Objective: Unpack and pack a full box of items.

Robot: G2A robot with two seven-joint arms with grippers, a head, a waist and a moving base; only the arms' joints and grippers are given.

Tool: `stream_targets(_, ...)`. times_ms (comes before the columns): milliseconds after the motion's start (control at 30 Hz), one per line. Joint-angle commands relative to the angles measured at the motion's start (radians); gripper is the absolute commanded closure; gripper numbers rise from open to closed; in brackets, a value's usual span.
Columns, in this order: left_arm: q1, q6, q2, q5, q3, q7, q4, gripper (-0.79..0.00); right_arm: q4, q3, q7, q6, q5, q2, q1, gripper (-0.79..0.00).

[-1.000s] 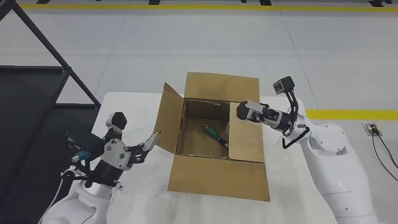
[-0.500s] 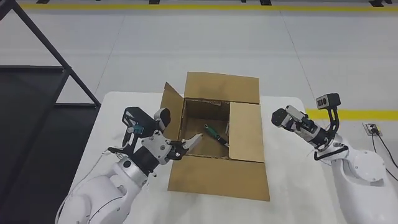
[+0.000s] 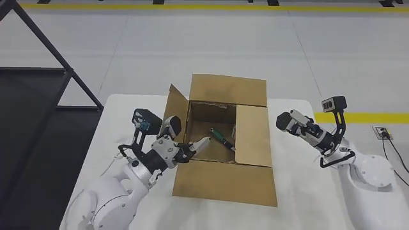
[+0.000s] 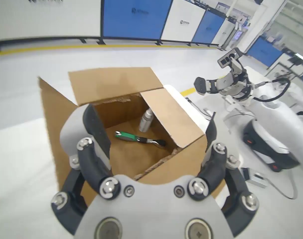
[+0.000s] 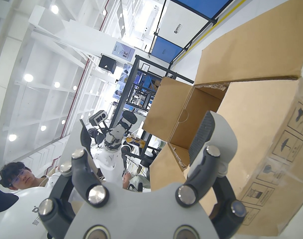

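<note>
An open cardboard box [image 3: 220, 180] stands mid-table, with its right flap [image 3: 253, 135] folded in over the opening. On its floor lie a green-handled tool [image 3: 221, 138] [image 4: 131, 138] and a small grey bottle [image 4: 145, 121] standing near the back wall. My left gripper [image 3: 192, 147] [image 4: 154, 135] hangs open just over the box's near-left corner, tilted toward the inside, holding nothing. Right of the box and clear of it, my right gripper [image 3: 285, 121] [image 5: 144, 138] [image 4: 200, 85] is open and empty, facing the box's outer right wall [image 5: 266, 135].
The left flap [image 3: 172, 118] and back flap [image 3: 228, 89] of the box stand up. The white table [image 3: 128, 112] has bare room on both sides of the box. A black metal frame [image 3: 38, 51] stands off the table's left.
My left gripper swung from the table's left side to the box's near-left corner. My right gripper pulled back from the right flap to the right, then edged slightly toward the box.
</note>
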Motion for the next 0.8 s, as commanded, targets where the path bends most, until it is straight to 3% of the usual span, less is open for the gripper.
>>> stream_targets(0, -0.041, 0.032, -0.003, -0.088, 0.031, -0.063, 0.031, -0.785, -0.001, 0.003, 0.034, -0.010, 0.008, 0.004, -0.002, -0.785)
stream_targets(200, -0.198, 0.175, -0.024, -0.252, 0.155, -0.184, 0.195, -0.785, 0.004, 0.060, 0.142, -0.035, 0.031, 0.025, -0.036, -0.785)
stream_targets(467, -0.390, 0.333, -0.065, -0.367, 0.317, -0.230, 0.458, -0.785, -0.003, 0.137, 0.204, -0.052, 0.063, 0.050, -0.100, -0.785)
stream_targets(767, -0.527, 0.324, -0.116, -0.471, 0.438, -0.176, 0.713, -0.785, -0.022, 0.173, 0.207, -0.073, 0.098, 0.066, -0.151, -0.785)
